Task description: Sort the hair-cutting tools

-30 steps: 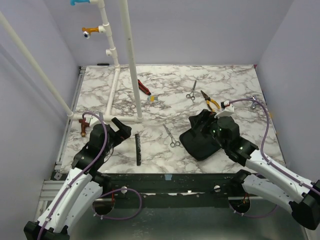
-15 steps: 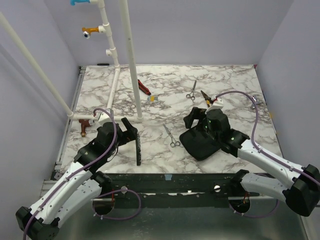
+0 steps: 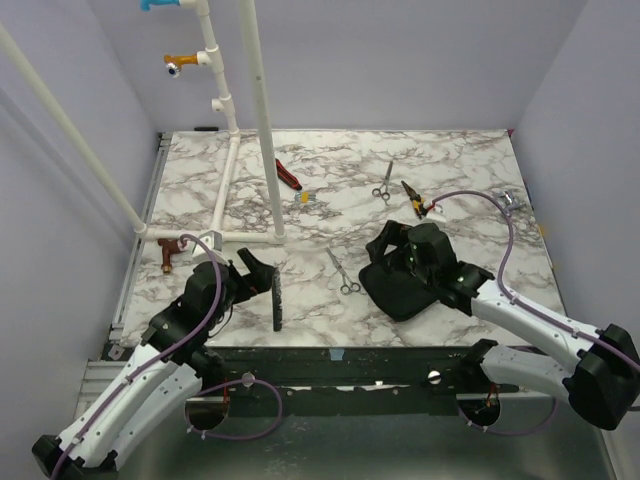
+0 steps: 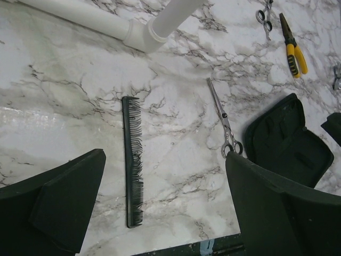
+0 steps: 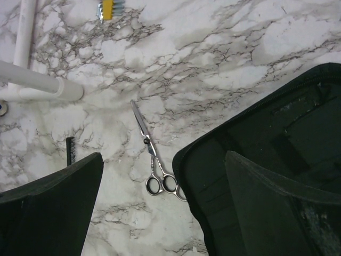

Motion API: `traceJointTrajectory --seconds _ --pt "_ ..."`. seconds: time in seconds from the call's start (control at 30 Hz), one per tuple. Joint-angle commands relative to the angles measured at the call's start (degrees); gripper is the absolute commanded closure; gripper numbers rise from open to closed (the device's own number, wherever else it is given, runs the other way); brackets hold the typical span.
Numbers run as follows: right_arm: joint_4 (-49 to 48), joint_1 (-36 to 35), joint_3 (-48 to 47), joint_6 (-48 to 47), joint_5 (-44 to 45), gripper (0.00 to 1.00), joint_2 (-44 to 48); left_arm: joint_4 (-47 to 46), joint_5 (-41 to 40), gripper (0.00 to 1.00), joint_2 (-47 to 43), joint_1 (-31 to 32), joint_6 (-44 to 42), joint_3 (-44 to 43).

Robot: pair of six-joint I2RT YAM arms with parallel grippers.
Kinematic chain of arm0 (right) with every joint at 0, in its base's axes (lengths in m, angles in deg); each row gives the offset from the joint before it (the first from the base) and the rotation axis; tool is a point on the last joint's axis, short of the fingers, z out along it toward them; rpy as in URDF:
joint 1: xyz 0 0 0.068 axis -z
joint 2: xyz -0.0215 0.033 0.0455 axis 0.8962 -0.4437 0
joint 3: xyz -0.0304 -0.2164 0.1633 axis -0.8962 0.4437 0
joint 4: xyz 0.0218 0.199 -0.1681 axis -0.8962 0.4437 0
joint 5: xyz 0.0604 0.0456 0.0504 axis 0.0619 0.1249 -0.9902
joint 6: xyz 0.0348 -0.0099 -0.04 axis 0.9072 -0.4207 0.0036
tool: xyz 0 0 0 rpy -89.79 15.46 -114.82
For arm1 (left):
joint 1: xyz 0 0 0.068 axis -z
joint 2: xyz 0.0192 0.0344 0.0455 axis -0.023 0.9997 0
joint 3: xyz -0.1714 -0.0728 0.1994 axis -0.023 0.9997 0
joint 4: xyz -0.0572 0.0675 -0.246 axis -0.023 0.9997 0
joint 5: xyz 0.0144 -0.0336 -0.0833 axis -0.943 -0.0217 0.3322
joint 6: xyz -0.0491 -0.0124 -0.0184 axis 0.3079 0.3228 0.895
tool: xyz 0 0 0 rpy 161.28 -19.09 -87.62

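**Both grippers gape empty; no tool is in the case.**
Your left gripper (image 4: 165,210) hangs above the comb (image 4: 133,160), which lies flat on the table (image 4: 69,106), so closing fingers may skid it away. The near scissors (image 5: 152,154) lie just beside the case (image 5: 277,160), under your right gripper (image 5: 162,210); a finger may snag the rim. The far scissors (image 3: 384,183) lie near the pliers (image 3: 420,200): a wrong grab is easy.

We see the left arm (image 3: 150,378) and right arm (image 3: 530,322) stretched forward, elbows bent. The left gripper (image 3: 262,273) points ahead and a little rightward, jaws spread wide (both fingers (image 4: 58,208) show in its wrist view). The right gripper (image 3: 392,240) angles leftward, jaws equally wide apart.
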Motion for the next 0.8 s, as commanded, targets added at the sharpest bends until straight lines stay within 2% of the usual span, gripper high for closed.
traceJointTrajectory --seconds 0.0,0.13,0.23,0.47,0.77 --pt "0.3 0.4 2.5 3.2 -1.7 0.00 -0.8 -3.8 7.0 0.02 -0.1 0.1 0.6 3.1" --pt "-0.7 0.5 3.5 1.5 1.2 0.01 -5.0 -11.4 13.9 0.04 0.9 0.2 2.2 7.7" --pt "-0.7 0.5 1.4 0.2 0.9 0.04 -8.7 -14.6 15.9 0.06 1.5 0.2 3.4 9.8" --pt "-2.2 0.5 -3.5 0.7 -1.3 0.14 -18.4 -11.3 14.0 0.06 0.5 0.2 3.1 9.6" --pt "-4.9 0.4 -4.0 -0.3 -4.1 0.37 -23.2 -7.9 11.5 0.06 -0.6 0.2 6.3 11.8"
